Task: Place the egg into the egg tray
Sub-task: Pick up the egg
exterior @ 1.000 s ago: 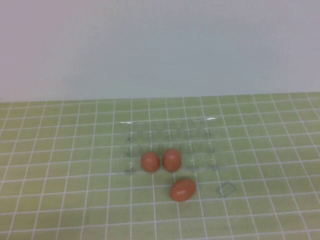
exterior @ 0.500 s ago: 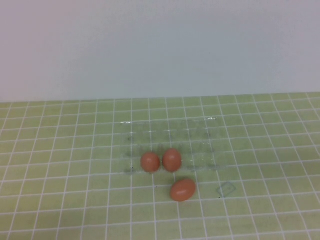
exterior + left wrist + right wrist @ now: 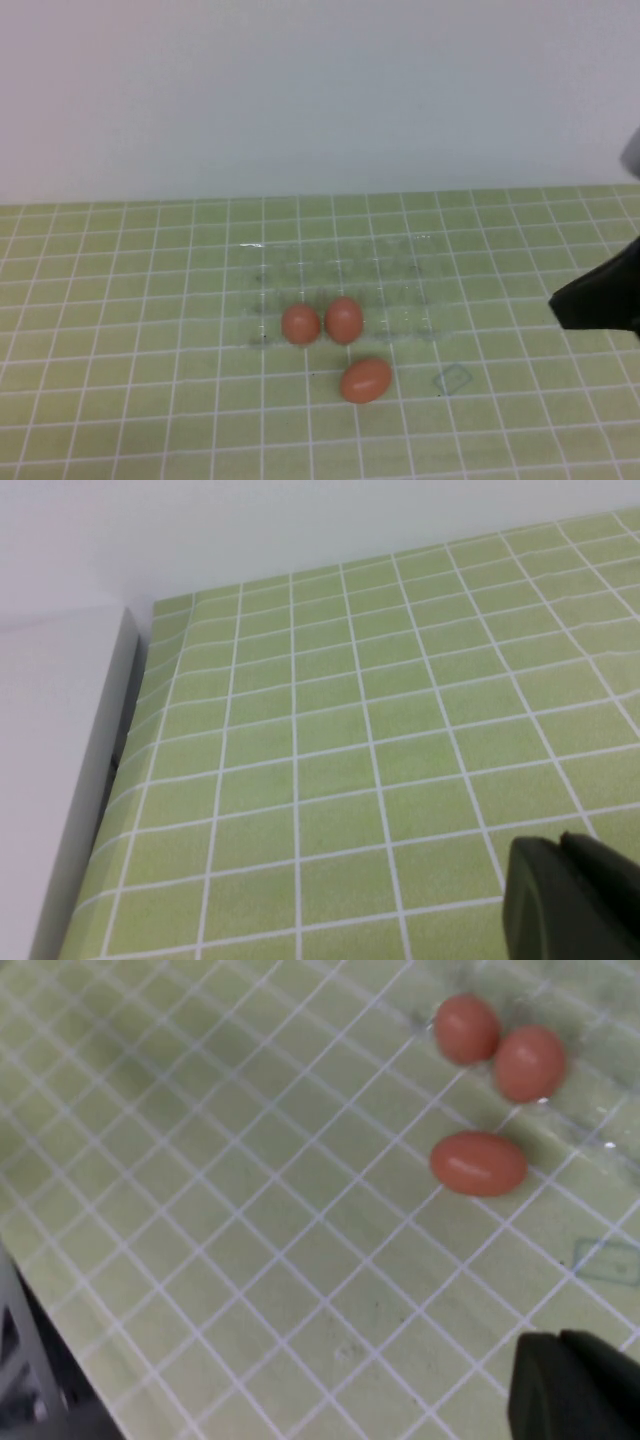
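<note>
The clear egg tray lies mid-table. Two reddish-brown eggs sit in its near row. A third egg lies on the green mat just in front of the tray. In the right wrist view the loose egg lies apart from the pair and the tray. My right gripper is shut and empty, well away from the eggs; its arm shows at the right edge. My left gripper is shut and empty over bare mat, outside the high view.
A small clear square outline lies on the mat right of the loose egg. A white wall backs the table. In the left wrist view a white panel borders the mat's edge.
The right arm has come into the high view from the right edge. The eggs and the tray have not moved.
</note>
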Motion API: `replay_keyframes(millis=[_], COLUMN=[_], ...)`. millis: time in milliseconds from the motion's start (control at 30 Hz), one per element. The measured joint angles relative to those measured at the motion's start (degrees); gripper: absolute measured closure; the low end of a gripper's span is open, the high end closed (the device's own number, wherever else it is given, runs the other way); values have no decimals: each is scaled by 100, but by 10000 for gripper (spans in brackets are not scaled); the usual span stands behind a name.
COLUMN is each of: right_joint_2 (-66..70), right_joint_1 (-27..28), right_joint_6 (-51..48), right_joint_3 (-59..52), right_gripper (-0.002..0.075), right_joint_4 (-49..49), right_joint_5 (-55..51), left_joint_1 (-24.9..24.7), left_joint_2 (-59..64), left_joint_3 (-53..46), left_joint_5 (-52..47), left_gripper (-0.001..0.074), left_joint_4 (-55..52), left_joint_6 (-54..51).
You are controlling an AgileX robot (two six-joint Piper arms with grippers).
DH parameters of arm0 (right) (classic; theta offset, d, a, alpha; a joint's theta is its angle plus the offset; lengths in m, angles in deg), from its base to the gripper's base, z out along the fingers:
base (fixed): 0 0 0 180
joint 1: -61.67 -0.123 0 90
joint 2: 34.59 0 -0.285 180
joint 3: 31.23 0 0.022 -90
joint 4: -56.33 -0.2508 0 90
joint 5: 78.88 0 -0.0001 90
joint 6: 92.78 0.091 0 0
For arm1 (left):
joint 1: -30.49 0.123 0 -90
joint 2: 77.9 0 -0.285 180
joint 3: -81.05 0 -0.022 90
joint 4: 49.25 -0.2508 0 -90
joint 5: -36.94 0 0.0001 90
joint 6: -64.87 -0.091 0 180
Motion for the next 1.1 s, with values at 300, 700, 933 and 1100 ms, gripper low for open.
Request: replay_keyframes(millis=[300, 700, 933, 1100], right_joint_2=[1832, 2951, 3455, 3799], right_joint_1=[-1821, -2281, -2699, -2981], right_joint_6=[-1235, -3331, -3360, -3177], right_joint_3=[1525, 1749, 1749, 1749], right_gripper=[728, 728, 693, 582], right_joint_4=[2239, 2530, 3044, 3290], right_joint_5=[-737, 752, 1181, 1519], left_joint_1=[0, 0, 0, 0], left_joint_2=[0, 0, 0, 0], left_joint_3=[0, 0, 0, 0], left_joint_5=[0, 0, 0, 0], left_gripper=[735, 735, 735, 735], left_joint_4=[0, 0, 0, 0], left_joint_6=[0, 0, 0, 0])
